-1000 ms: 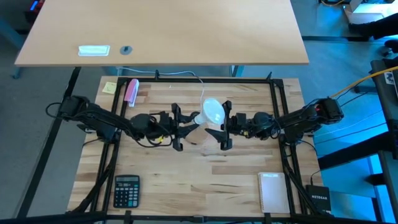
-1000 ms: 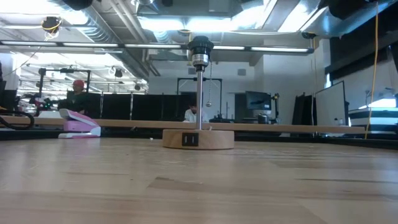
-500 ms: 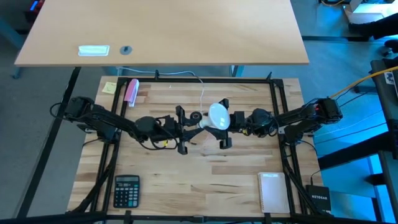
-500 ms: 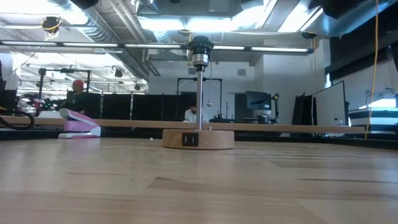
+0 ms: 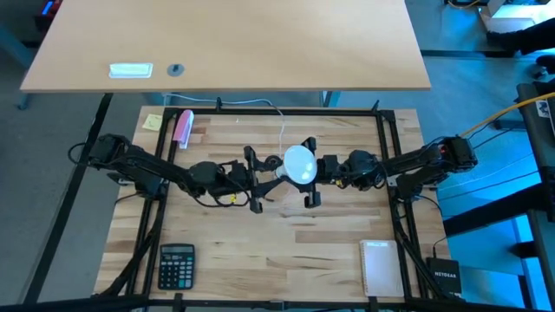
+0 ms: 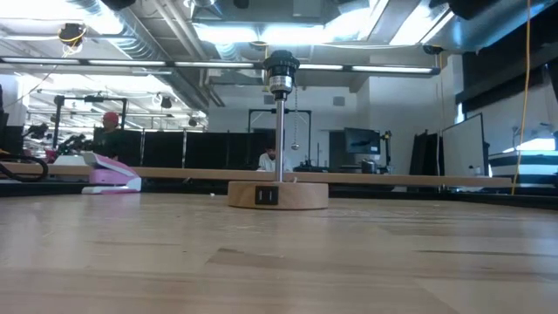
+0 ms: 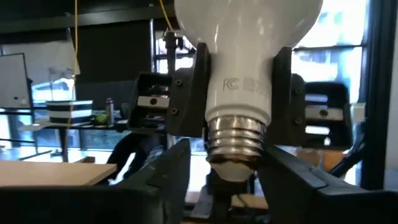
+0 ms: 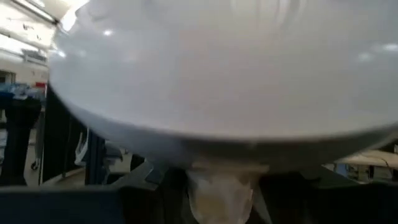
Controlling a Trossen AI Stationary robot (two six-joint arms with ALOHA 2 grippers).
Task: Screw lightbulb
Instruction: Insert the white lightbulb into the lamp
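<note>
Left wrist view shows the right gripper clasping the neck of the lightbulb above the socket at the table's middle, while the left gripper fingers flank the screw base, parted and not touching it

**Legible Markings**

One marking is legible with certainty: the letters "FC", printed in pale grey on the white neck of the lightbulb, just above its threaded metal base, between the two dark fingers clamped on that neck. Further pale print follows to the side of it; it cannot be read.

A small black box at the table's near corner on the right arm's side carries white lettering, apparently "NETGEAR".

The calculator keys are too small to read.
</note>
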